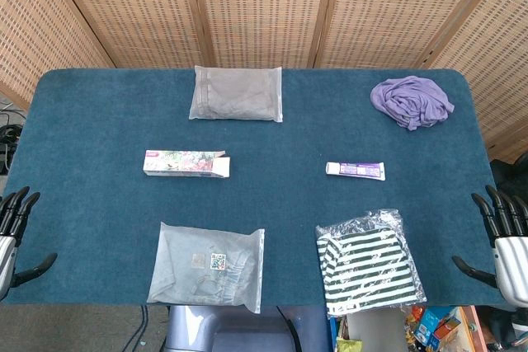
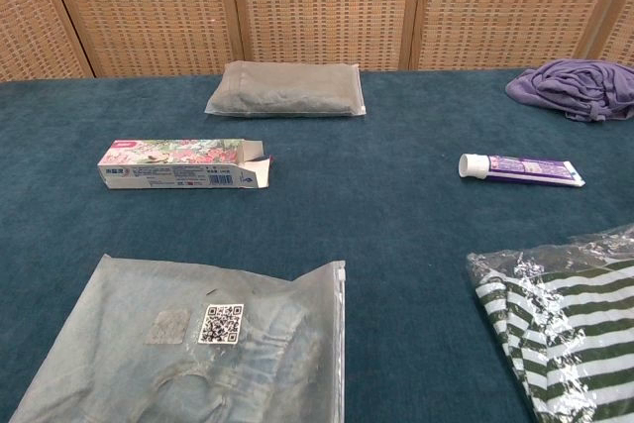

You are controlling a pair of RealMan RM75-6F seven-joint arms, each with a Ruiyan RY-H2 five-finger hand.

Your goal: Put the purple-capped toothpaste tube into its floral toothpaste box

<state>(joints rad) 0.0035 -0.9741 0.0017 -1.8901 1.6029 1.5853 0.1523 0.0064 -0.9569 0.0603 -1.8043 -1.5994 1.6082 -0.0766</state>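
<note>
Blue desk (image 1: pixel 99 121); bagged grey garment (image 2: pixel 188 354) at 7 o'clock bears a QR label; floral box (image 2: pixel 183 163) at 9, flap open, print unreadable; toothpaste tube (image 2: pixel 522 169) at 3; left hand (image 1: pixel 12 232) and right hand (image 1: pixel 505 241) spread, empty

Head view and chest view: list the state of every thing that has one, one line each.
floral toothpaste box: lying flat, right end flaps open, nothing seen inside.
toothpaste tube: lying flat, cap on, apart from the box.
grey packed bag: closed, lying flat.
clear bag with QR label: closed, flat.
striped shirt bag: flat, crinkled.
purple cloth: bunched up.
left hand: open, holds nothing.
right hand: open, holds nothing.
</note>
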